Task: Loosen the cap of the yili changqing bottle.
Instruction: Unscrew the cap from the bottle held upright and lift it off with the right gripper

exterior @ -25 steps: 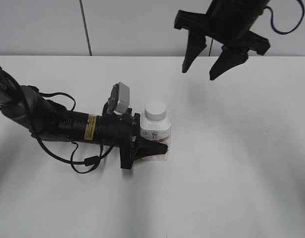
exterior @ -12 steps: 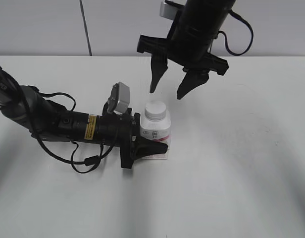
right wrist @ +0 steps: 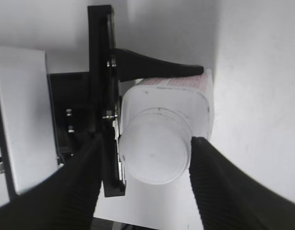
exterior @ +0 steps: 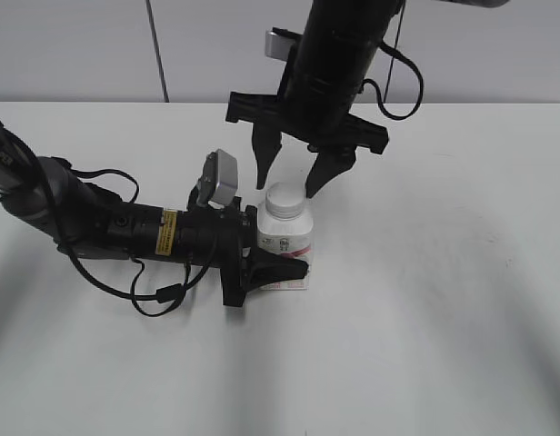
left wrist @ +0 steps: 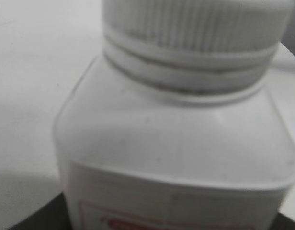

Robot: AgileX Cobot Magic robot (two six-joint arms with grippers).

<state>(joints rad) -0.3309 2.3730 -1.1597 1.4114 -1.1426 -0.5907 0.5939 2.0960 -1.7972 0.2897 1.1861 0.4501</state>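
Note:
The yili changqing bottle (exterior: 285, 243) stands upright on the white table, white with a pink-red label. My left gripper (exterior: 280, 270) lies low along the table and is shut on the bottle's body; the bottle fills the left wrist view (left wrist: 176, 158). The ribbed white cap (exterior: 285, 202) tops the bottle and also shows in the left wrist view (left wrist: 195, 24). My right gripper (exterior: 287, 183) hangs open right above the cap, one finger on each side, not touching. In the right wrist view the cap (right wrist: 154, 148) sits between the open fingers (right wrist: 219, 187).
The left arm and its cables (exterior: 98, 222) stretch across the table's left side. A grey wall (exterior: 80, 45) rises behind the table's far edge. Bare white table (exterior: 444, 300) spreads to the right and front of the bottle.
My right gripper has come from the upper right down and leftward until its open fingers straddle the cap. The left gripper and the bottle have not moved.

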